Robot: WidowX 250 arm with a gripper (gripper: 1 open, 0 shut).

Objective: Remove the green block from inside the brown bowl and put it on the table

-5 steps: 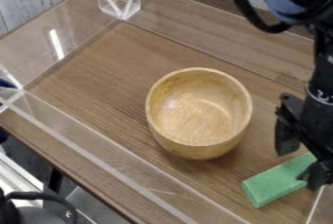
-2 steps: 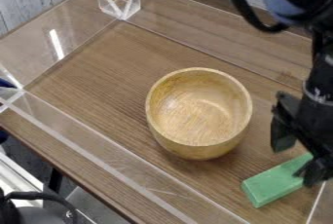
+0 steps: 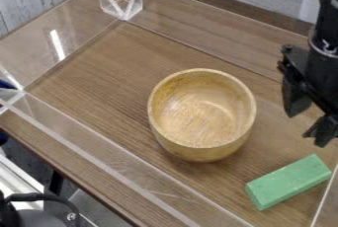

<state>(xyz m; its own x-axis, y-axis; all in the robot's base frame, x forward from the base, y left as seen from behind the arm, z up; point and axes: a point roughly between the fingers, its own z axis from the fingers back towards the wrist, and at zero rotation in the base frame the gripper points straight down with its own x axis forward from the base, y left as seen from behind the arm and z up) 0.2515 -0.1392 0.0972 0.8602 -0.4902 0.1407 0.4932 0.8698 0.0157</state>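
You are working over a wide brown wood-grain table (image 3: 113, 68), its boards running diagonally across the view, with low clear acrylic walls (image 3: 63, 45) along its borders. Near the far left corner of the table you have a small clear plastic piece (image 3: 121, 0) with pointed upright sides. The brown bowl (image 3: 203, 113) sits upright toward the near part of the table, its thick rim and pale inside facing up, and you can see that it holds nothing. Your green block (image 3: 288, 182) is out of the bowl: it lies flat on the tabletop near the table's near right corner, just beside the bowl and apart from it, set at a slant with its broad face up. The black gripper (image 3: 309, 98) comes in from the right edge of the view, above the table and farther back than the block, well clear of it. Its fingers stand apart, with a gap between their tips, and you have nothing in them that shows; how wide they are spread you cannot tell exactly, since part of the gripper runs out of view. At the lower left, outside the acrylic wall, you have black equipment with a cable (image 3: 43, 197), only partly in view.
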